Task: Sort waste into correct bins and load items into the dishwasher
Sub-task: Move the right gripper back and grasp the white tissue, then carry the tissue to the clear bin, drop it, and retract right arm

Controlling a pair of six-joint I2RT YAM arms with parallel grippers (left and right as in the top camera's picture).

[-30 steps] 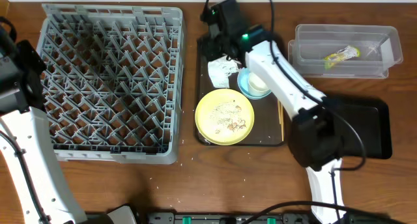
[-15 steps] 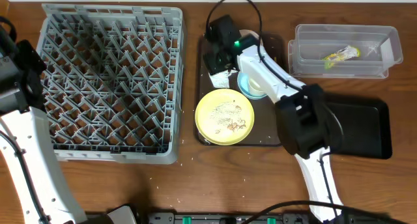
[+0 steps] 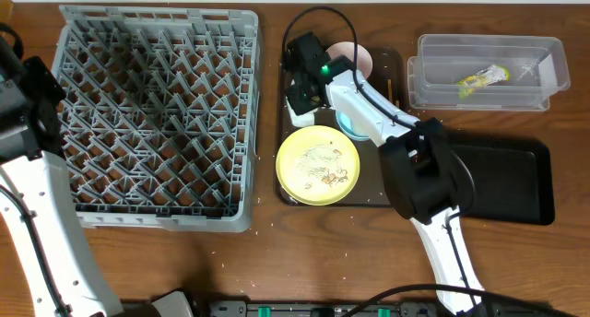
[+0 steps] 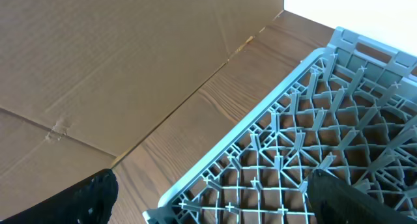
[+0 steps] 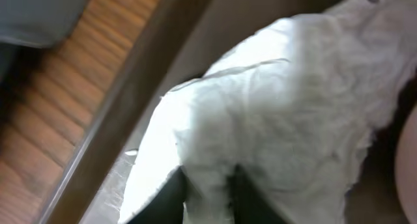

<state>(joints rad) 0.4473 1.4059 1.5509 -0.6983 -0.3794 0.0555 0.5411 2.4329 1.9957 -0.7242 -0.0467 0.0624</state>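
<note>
In the right wrist view my right gripper (image 5: 207,199) is shut, its two dark fingers (image 5: 163,201) pinching a fold of the crumpled white napkin (image 5: 280,107). From overhead that gripper (image 3: 302,94) sits low over the napkin (image 3: 300,112) at the left end of the brown serving tray (image 3: 288,142). Beside it lie the pink bowl (image 3: 357,57), the blue bowl (image 3: 351,125) partly under the arm, and the yellow plate (image 3: 318,165) with crumbs. The snack wrapper (image 3: 484,77) lies in the clear tub (image 3: 489,50). My left gripper (image 4: 215,204) is open above a corner of the grey dish rack (image 4: 293,146).
The black tray (image 3: 516,183) lies at the right, partly under my right arm's elbow (image 3: 419,165). The dish rack (image 3: 152,114) fills the left half of the table. Brown cardboard (image 4: 111,61) stands beyond the rack's corner. Small crumbs dot the table in front of the rack.
My right gripper has moved left and down onto the napkin and its fingers have closed on it, uncovering the pink bowl. The left arm has not moved.
</note>
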